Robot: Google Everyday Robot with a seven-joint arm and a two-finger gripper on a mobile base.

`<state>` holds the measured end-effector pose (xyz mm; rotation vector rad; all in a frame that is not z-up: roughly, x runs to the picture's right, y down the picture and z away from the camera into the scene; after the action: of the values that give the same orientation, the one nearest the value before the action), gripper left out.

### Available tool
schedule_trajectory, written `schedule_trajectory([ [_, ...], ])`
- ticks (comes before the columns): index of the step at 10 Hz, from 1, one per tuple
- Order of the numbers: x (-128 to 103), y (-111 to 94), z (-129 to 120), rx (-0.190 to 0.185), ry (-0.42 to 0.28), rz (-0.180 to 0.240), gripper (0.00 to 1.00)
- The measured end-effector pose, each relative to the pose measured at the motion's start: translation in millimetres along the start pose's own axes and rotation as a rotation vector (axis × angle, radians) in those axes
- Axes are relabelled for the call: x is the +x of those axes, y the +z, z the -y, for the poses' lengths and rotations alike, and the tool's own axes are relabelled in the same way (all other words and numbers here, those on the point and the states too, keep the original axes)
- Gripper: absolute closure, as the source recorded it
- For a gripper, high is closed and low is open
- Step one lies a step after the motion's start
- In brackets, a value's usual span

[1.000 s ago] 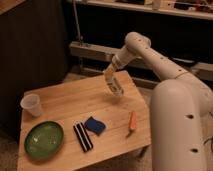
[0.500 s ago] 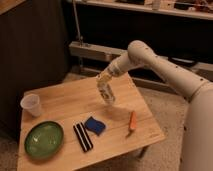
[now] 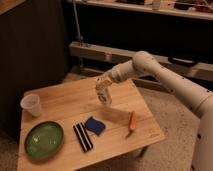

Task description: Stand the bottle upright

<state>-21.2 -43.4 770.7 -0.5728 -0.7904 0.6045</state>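
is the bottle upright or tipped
Nearly upright, slightly tilted: the bottle hangs in the gripper, cap end up, above the table.

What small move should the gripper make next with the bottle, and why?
Probably lower it straight down. The gripper holds the bottle roughly upright, slightly tilted, above the wooden table, and the spot below looks free.

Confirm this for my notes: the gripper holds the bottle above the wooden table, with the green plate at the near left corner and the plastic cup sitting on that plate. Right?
Not quite. In the camera view the plastic cup stands on the bare wooden table, behind the green plate and apart from it, not on it. The rest holds: the gripper has the bottle above the table, and the plate lies at the near left corner.
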Motion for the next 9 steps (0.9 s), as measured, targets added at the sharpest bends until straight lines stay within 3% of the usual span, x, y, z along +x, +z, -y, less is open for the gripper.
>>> schedule_trajectory([
  [9,20.1,7.5,-10.5,-0.021,0.034,0.016,0.95],
])
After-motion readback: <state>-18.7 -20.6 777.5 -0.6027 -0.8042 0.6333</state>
